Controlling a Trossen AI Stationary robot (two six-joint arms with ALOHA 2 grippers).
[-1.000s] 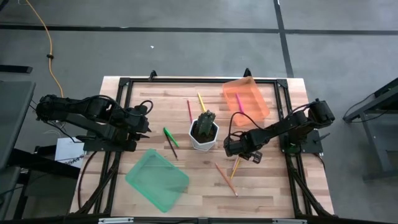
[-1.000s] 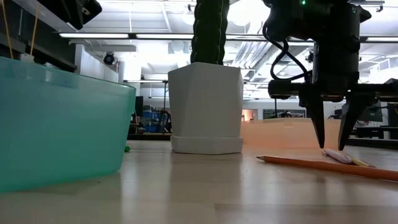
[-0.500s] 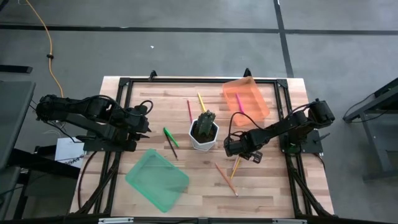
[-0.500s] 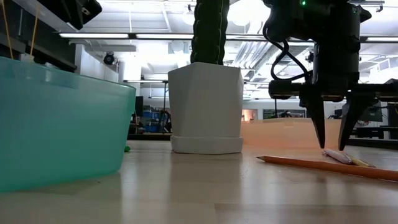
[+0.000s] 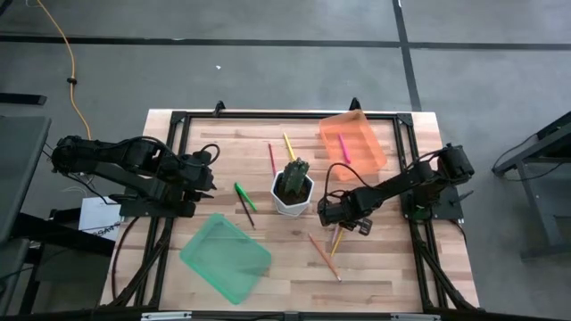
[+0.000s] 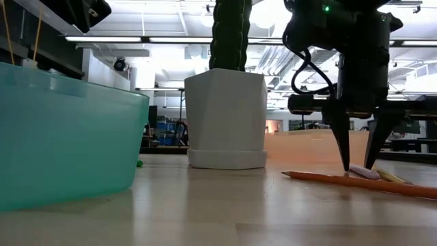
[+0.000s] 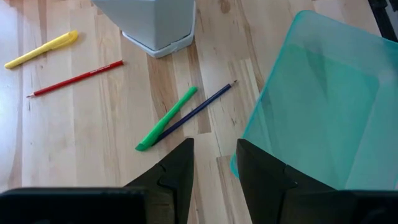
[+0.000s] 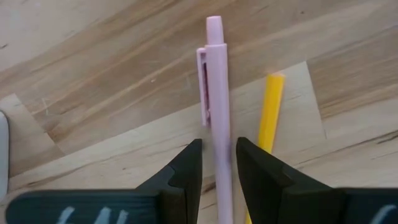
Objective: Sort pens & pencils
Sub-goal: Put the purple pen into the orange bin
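Note:
My right gripper (image 8: pixel 217 180) is open and low over the table, right of the white pot. Its fingers stand on either side of a pale pink pen (image 8: pixel 217 93) lying flat; I see no touch. A yellow-orange pencil (image 8: pixel 268 112) lies beside the pen, and an orange pencil (image 5: pixel 323 256) lies nearer the near edge. In the low view the right gripper's (image 6: pixel 356 164) tips reach down to the pen (image 6: pixel 363 171). My left gripper (image 7: pixel 214 168) waits open at the table's left, above the green pen (image 7: pixel 166 118) and dark pencil (image 7: pixel 199 111). A red pencil (image 5: pixel 271 159) and yellow pen (image 5: pixel 289 147) lie behind the pot.
A white pot with a cactus (image 5: pixel 292 192) stands mid-table, close to the left of my right gripper (image 5: pixel 332 214). An orange tray (image 5: pixel 364 134) at the far right holds a pink stick (image 5: pixel 343 147). A teal tray (image 5: pixel 225 257) sits near the left front edge.
My right gripper has come down toward the table and shifted slightly toward the pot, so its fingertips now stand at the pink pen's level. The finger gap looks the same. Nothing on the table has moved.

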